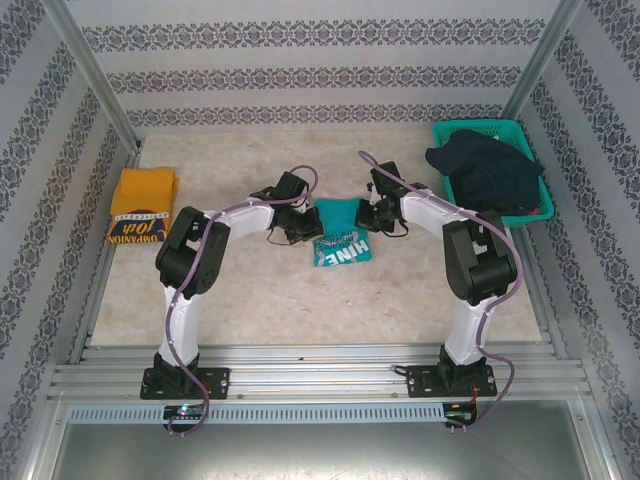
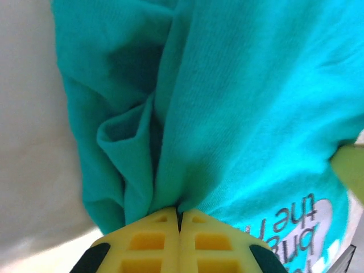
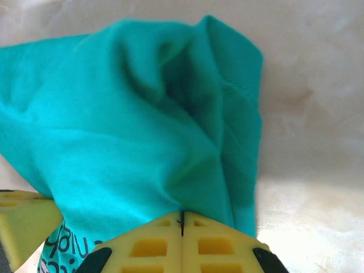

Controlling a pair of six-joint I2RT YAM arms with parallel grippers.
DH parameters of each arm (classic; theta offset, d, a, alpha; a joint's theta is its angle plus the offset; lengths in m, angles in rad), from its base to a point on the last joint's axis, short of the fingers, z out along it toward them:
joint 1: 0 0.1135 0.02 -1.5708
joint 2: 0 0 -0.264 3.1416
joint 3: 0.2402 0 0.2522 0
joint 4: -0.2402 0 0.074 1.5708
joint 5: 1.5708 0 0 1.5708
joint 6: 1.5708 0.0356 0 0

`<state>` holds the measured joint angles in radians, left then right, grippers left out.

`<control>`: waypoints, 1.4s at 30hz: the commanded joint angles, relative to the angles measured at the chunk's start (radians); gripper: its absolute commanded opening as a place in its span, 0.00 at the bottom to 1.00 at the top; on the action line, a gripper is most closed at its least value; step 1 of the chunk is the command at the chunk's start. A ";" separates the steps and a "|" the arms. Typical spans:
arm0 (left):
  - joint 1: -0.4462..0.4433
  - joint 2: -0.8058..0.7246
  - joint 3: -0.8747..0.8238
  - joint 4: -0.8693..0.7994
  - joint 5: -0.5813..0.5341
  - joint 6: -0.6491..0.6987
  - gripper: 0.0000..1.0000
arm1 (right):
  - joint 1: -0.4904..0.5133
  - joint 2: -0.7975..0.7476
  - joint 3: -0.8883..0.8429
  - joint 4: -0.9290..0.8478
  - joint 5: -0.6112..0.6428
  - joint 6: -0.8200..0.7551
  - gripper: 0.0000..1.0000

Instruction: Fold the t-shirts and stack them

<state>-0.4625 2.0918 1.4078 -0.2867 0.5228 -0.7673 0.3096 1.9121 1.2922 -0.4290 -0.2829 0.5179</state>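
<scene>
- Left fingers and right fingers each press together on a teal shirt fold.
- Shirt bunches just ahead of both fingertips, between them.
- Best move both pinches together, level, keeping cloth taut.

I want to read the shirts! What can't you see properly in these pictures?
- Lettering on the soft teal cloth t-shirt: left wrist view, cut off by the bottom edge; top view, mostly too small.
- Dark band on the folded mustard-yellow cloth t-shirt: top view, letters too small.
- Dark navy cloth heap in the teal plastic mesh basket: top view, crumpled, so its kind is unclear.
</scene>
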 commanded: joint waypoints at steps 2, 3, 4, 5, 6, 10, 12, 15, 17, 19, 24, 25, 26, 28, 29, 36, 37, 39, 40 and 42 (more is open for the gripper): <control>0.019 -0.035 -0.099 -0.014 -0.035 -0.001 0.00 | -0.009 0.038 -0.014 0.000 -0.034 0.016 0.08; 0.019 -0.026 -0.099 -0.014 -0.031 0.007 0.00 | -0.007 0.047 -0.012 0.002 -0.045 0.023 0.09; 0.018 -0.013 -0.082 -0.029 -0.031 0.020 0.00 | -0.006 0.051 -0.007 0.005 -0.050 0.026 0.10; 0.016 -0.004 -0.064 -0.044 -0.032 0.029 0.01 | -0.002 0.048 -0.005 0.008 -0.049 0.026 0.11; 0.016 0.002 -0.042 -0.056 -0.038 0.039 0.04 | 0.000 0.037 -0.006 0.013 -0.041 0.023 0.14; 0.019 -0.027 -0.007 -0.066 -0.070 0.060 0.22 | -0.004 -0.052 -0.047 0.055 0.006 0.019 0.40; 0.022 -0.056 -0.008 -0.083 -0.083 0.062 0.30 | -0.009 -0.097 -0.079 0.076 0.019 0.015 0.51; 0.021 -0.113 -0.021 -0.119 -0.111 0.062 0.48 | -0.014 -0.143 -0.119 0.087 0.023 0.008 0.59; 0.018 -0.146 -0.031 -0.149 -0.133 0.056 0.56 | -0.015 -0.160 -0.143 0.100 0.012 0.002 0.62; 0.010 -0.173 -0.046 -0.161 -0.154 0.039 0.64 | -0.011 -0.168 -0.171 0.141 -0.026 -0.002 0.66; 0.007 -0.165 -0.071 -0.137 -0.147 -0.037 0.73 | 0.000 -0.102 -0.154 0.176 -0.098 -0.001 0.68; 0.006 -0.154 -0.071 -0.129 -0.142 -0.049 0.74 | 0.004 -0.081 -0.139 0.170 -0.104 -0.001 0.69; 0.006 -0.148 -0.070 -0.120 -0.135 -0.056 0.74 | 0.006 -0.065 -0.126 0.167 -0.107 0.002 0.68; 0.007 -0.127 -0.065 -0.092 -0.114 -0.071 0.74 | 0.017 -0.035 -0.106 0.167 -0.104 0.005 0.65; 0.007 -0.117 -0.061 -0.083 -0.104 -0.075 0.74 | 0.018 -0.022 -0.100 0.166 -0.101 0.007 0.64; 0.001 -0.054 -0.035 -0.038 -0.069 -0.105 0.68 | 0.031 0.044 -0.095 0.195 -0.131 0.057 0.38; 0.000 -0.049 -0.035 -0.033 -0.065 -0.110 0.67 | 0.034 0.045 -0.099 0.199 -0.130 0.061 0.34; -0.003 -0.039 -0.033 -0.026 -0.058 -0.117 0.65 | 0.040 0.046 -0.110 0.208 -0.129 0.075 0.26; -0.002 -0.035 -0.034 -0.021 -0.052 -0.121 0.64 | 0.042 0.044 -0.119 0.218 -0.131 0.086 0.23; -0.005 -0.032 -0.033 -0.011 -0.046 -0.128 0.62 | 0.046 0.040 -0.141 0.244 -0.138 0.112 0.17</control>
<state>-0.4561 2.0281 1.3563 -0.3447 0.4423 -0.8677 0.3393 1.9408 1.1763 -0.2195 -0.3988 0.5896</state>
